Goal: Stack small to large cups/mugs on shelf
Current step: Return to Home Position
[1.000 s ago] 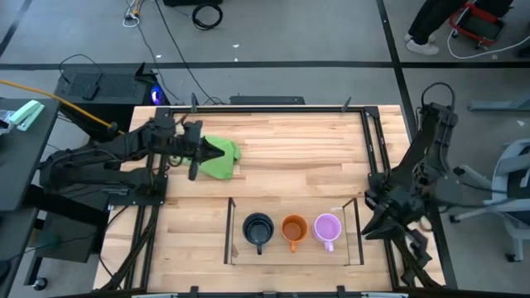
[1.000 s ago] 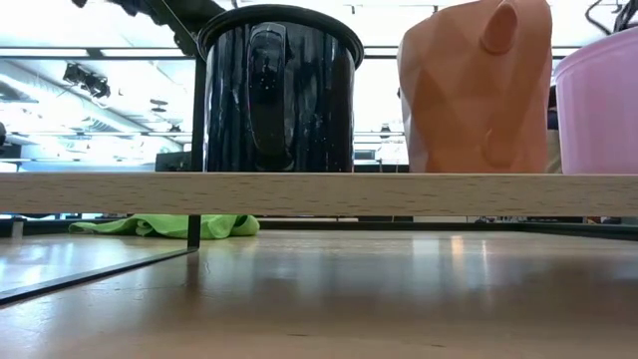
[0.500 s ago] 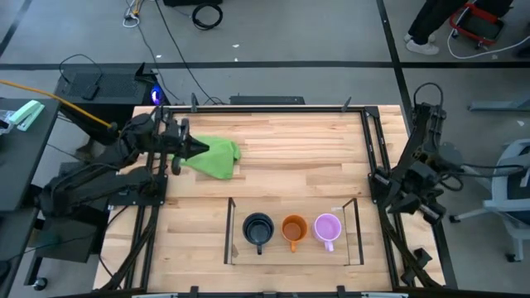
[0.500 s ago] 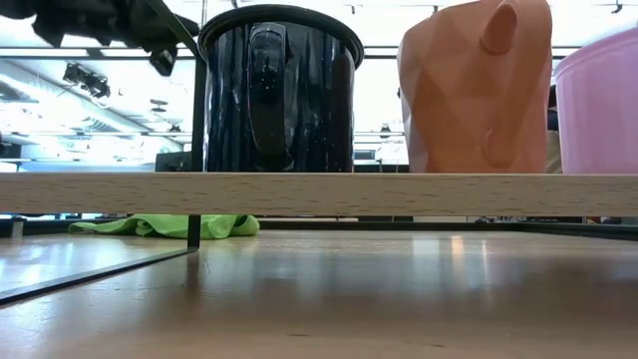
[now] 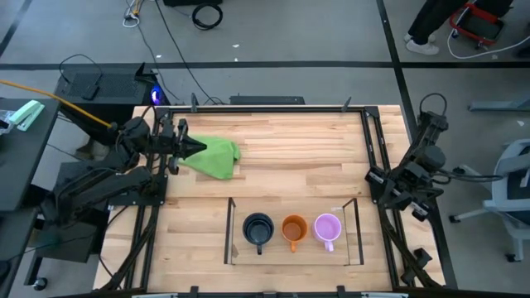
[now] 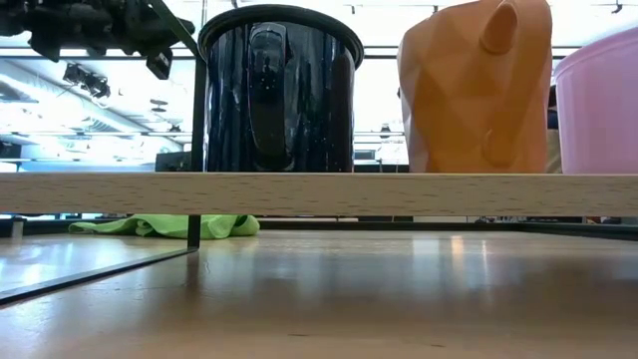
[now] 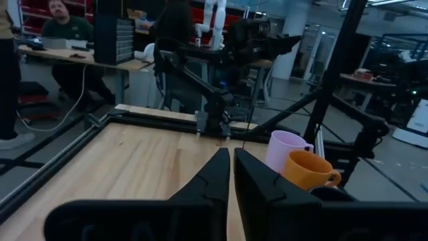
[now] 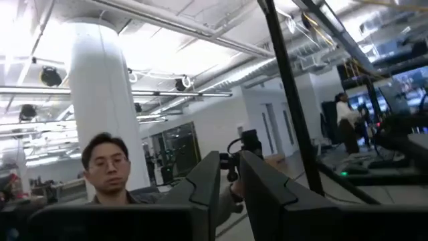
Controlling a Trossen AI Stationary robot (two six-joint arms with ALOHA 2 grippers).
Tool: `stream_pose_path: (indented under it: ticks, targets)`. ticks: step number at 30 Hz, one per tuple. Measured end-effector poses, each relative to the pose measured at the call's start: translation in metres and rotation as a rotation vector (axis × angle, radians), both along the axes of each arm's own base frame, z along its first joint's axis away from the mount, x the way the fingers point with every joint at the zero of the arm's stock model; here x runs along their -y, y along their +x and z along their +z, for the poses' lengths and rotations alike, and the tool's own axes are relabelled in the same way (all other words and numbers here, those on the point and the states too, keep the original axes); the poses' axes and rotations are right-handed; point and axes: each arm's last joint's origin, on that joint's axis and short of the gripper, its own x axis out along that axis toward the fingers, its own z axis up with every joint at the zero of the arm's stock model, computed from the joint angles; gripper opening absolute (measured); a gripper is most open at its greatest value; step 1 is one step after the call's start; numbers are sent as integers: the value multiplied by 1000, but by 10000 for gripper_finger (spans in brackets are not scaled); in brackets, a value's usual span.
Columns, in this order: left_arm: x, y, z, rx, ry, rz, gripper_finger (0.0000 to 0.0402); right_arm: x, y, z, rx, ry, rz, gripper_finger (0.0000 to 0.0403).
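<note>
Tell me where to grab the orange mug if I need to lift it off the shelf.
Probably the rim, from straight above: the orange mug stands upright, mouth open, with the black mug and purple mug close on either side. Put one finger inside, one outside the far wall, away from its handle.

The tabletop (image 5: 298, 170) is a light wooden plank surface bounded by a dark metal frame. Two items rest directly on it.

1. A green cloth (image 5: 219, 157) lies crumpled on the left side, well apart from the shelf.
2. The shelf (image 5: 291, 255) stands at the opposite long edge. It is a low rectangular frame with clear side panels. Its light wooden floor sits raised above the tabletop.

Three mugs stand upright in one row on the shelf floor:
- black mug (image 5: 258, 228), left;
- orange mug (image 5: 294, 228), middle;
- light purple mug (image 5: 328, 225), right.

Neighbouring mugs stand just beside each other. All three handles point toward the tabletop edge nearest the shelf.
</note>
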Motion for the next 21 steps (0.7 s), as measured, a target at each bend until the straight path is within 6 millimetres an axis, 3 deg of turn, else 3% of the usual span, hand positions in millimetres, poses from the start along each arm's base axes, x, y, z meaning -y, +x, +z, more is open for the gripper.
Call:
stream_pose_path:
  ticks: [5, 12, 21]
  targets:
    - [-2, -2, 4, 36, 32, 22, 36, 14, -1, -6, 121, -72, -8, 68]
    - [-8, -6, 8, 62, 83, 78, 27, 32, 3, -12, 102, -142, -201, 68]
    - [-16, -12, 11, 87, 146, 162, 30, 48, 10, -13, 136, -239, -318, 68]
